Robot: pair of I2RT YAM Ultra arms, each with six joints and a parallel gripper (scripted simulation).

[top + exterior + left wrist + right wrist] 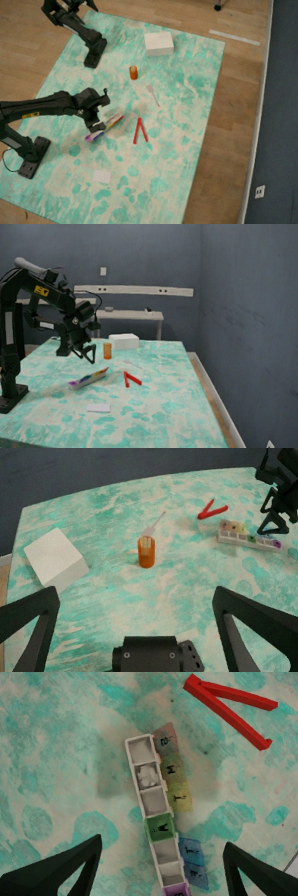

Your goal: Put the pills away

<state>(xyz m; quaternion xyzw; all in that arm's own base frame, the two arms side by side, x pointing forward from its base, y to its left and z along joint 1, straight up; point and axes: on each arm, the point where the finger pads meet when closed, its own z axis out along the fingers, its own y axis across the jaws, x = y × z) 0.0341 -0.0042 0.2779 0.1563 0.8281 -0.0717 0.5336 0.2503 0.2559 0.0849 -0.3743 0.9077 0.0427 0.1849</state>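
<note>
White pills lie in Monday's open compartment

The pale pills (148, 776) sit clustered in the M compartment, second from the red-lidded end of the weekly pill organizer (114, 117) (90, 380) (244, 539) (153, 803). Five lids stand open; the green W lid (161, 827) and the purple end lid (176, 890) are down. The right end effector (97, 122) (88, 355) (259, 522) (163, 845) hangs over the organizer, spread wide and holding nothing.

Just beside the organizer, a red V-shaped tool (139, 128) (127, 378) (209, 512) (227, 714) lies on the surface (166, 159) (162, 424) (125, 613) (65, 772). Farther off, an orange pill bottle (133, 73) (107, 351) (146, 554) stands upright between the organizer and a white box (159, 44) (124, 341) (57, 558). The left end effector (90, 16) (136, 596), also wide and empty, is well apart from the organizer.
</note>
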